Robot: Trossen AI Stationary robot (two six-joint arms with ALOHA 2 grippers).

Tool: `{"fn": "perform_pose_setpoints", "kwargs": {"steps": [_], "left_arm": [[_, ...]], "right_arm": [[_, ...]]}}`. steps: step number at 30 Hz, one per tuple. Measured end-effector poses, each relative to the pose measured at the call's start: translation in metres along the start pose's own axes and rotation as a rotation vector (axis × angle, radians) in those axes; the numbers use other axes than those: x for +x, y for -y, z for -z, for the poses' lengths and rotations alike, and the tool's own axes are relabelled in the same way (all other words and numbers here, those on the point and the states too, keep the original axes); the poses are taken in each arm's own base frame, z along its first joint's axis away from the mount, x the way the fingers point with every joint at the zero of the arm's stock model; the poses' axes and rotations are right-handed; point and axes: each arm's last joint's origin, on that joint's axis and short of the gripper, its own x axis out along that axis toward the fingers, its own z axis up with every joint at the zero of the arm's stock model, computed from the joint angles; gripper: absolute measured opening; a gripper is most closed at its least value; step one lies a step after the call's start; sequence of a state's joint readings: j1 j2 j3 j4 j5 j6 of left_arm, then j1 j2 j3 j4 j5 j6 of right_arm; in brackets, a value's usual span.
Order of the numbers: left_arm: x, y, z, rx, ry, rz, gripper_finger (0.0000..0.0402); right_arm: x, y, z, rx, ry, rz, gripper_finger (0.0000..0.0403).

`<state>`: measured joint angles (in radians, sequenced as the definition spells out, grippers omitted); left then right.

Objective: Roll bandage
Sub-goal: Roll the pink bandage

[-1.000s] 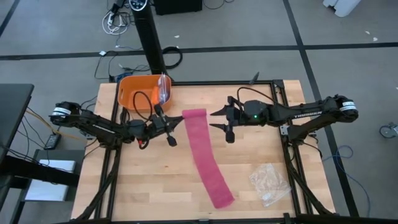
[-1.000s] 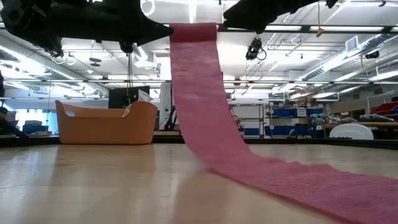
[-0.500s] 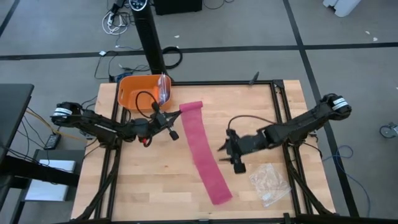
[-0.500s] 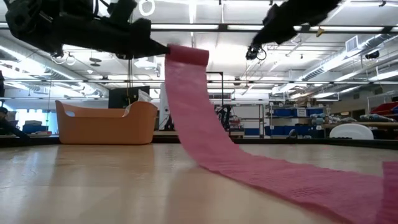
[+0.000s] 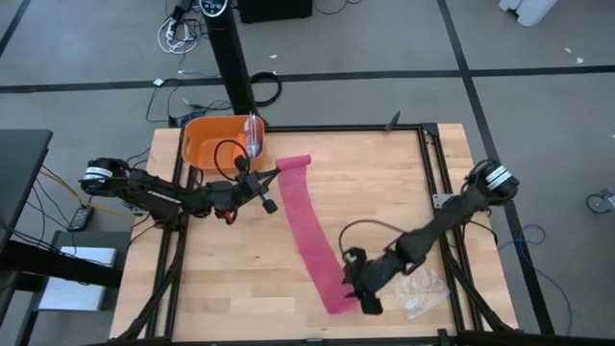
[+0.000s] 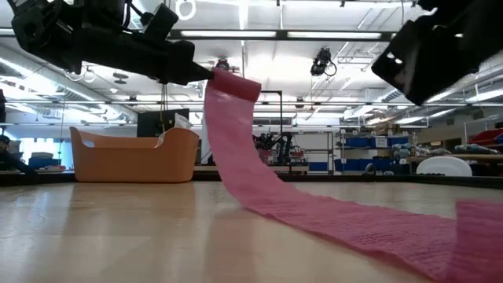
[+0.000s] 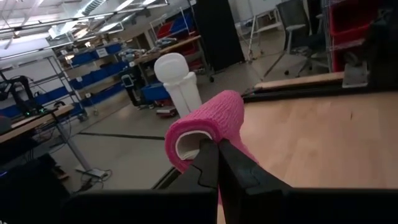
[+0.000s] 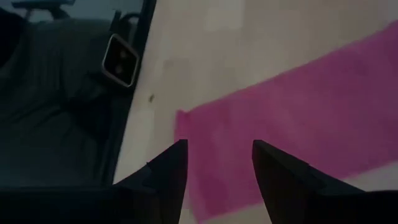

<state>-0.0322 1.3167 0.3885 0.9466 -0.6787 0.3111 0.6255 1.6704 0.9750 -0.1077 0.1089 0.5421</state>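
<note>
**Bandage lifted at 1 end, free end awaiting a grip**

The left claw [image 7: 214, 163] is clamped on the bandage's [image 5: 309, 231] curled end, held above the desk [image 5: 404, 183]. The right claw [image 8: 214, 163], fingers apart and empty, hangs over the flat far end, likely to steady it.

Left end effector [image 5: 261, 189] clamped, raised; right end effector [image 5: 357, 288] parted, low.

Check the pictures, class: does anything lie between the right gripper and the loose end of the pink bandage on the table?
Nothing visible does. The right gripper, jaws open, hangs directly over the free end of the bandage. The plastic bag lies off to the side. The left gripper is shut on the other end.
</note>
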Motion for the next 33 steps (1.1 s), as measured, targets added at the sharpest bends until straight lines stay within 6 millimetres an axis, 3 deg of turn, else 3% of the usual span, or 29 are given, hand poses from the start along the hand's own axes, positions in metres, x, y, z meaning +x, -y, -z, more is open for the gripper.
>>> {"fn": "perform_pose_setpoints", "kwargs": {"steps": [5, 16, 22, 29, 33], "left_arm": [[0.0, 0.0, 0.0, 0.001, -0.001, 0.002, 0.0002], [0.0, 0.001, 0.0, 0.001, 0.009, 0.028, 0.0002], [0.0, 0.001, 0.0, 0.0, 0.012, 0.037, 0.0002], [0.0, 0.001, -0.001, -0.007, 0.027, 0.059, 0.0001], [0.0, 0.002, -0.001, -0.005, 0.024, 0.06, 0.0001]], "right_arm": [[0.023, -0.022, -0.003, -0.027, -0.092, 0.025, 0.0181], [0.06, -0.04, -0.002, -0.01, -0.295, 0.088, 0.0155], [0.061, -0.043, -0.003, -0.003, -0.289, 0.111, 0.0132], [0.058, -0.037, 0.004, -0.025, -0.348, 0.172, 0.0076], [0.058, -0.038, 0.004, -0.029, -0.357, 0.159, 0.007]]}}
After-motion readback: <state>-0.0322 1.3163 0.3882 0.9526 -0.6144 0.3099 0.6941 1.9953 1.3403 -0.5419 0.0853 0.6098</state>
